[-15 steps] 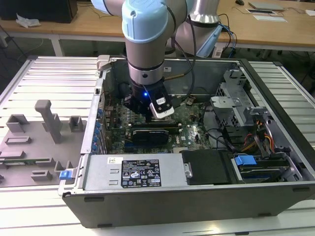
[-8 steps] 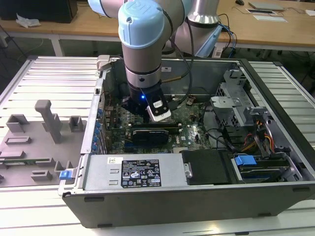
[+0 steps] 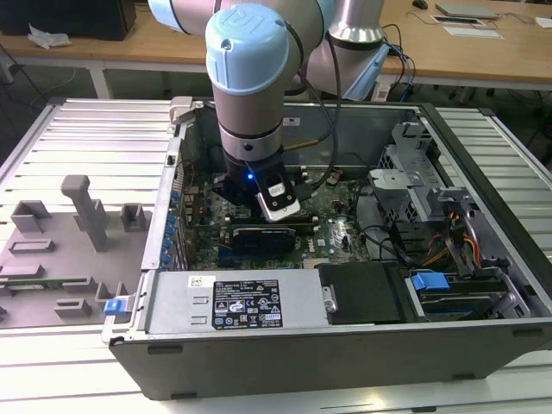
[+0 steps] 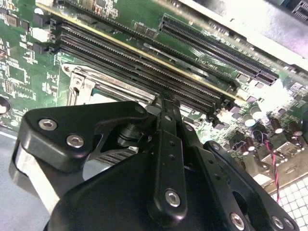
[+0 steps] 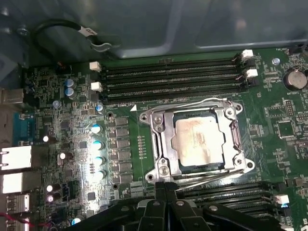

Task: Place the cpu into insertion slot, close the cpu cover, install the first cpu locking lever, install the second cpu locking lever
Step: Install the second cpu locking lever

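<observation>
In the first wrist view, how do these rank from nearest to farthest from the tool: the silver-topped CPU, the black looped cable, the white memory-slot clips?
1. Silver-topped CPU, in its socket just beyond the tool.
2. White memory-slot clips, beyond the socket.
3. Black looped cable, by the case wall.

The chip is a small flat square with a pale silver-grey metal top showing dull, smudged patches. It lies flat and square inside the socket, on the green board between two banks of long black memory slots. The socket is a dark square frame slightly larger than the chip. The cover, a thin silver metal frame with a large square window, is down flat over the socket, so the chip's top shows through the window. Thin wire levers run along two opposite sides of the cover. In the second wrist view a corner of the cover shows beside the memory slots.
</observation>
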You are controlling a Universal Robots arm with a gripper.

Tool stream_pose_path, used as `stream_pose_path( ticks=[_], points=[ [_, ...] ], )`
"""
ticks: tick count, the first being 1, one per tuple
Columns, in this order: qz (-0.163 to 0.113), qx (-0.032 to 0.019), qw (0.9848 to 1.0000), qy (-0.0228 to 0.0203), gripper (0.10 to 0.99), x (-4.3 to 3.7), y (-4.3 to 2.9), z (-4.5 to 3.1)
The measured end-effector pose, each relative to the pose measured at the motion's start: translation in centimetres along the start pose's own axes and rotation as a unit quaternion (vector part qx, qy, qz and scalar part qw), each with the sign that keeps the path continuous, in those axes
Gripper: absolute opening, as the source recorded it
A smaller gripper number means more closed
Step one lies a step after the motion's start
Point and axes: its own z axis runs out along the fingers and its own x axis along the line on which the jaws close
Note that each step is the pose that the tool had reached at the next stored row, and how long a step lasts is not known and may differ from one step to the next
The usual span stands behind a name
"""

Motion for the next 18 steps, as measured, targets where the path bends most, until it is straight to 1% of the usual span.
stream_pose_path(
  ticks=[3,8,11,18],
  points=[
    [0.001,-0.01,0.9999,0.0011,0.106,0.14,-0.07,0.24],
    [0.001,-0.0176,0.9998,0.0018,0.106,0.39,-0.22,0.79],
    [0.001,-0.0186,0.9998,0.002,0.106,0.5,-0.21,0.89],
    [0.001,-0.0187,0.9998,0.002,0.106,0.66,-0.12,0.96]
  ],
)
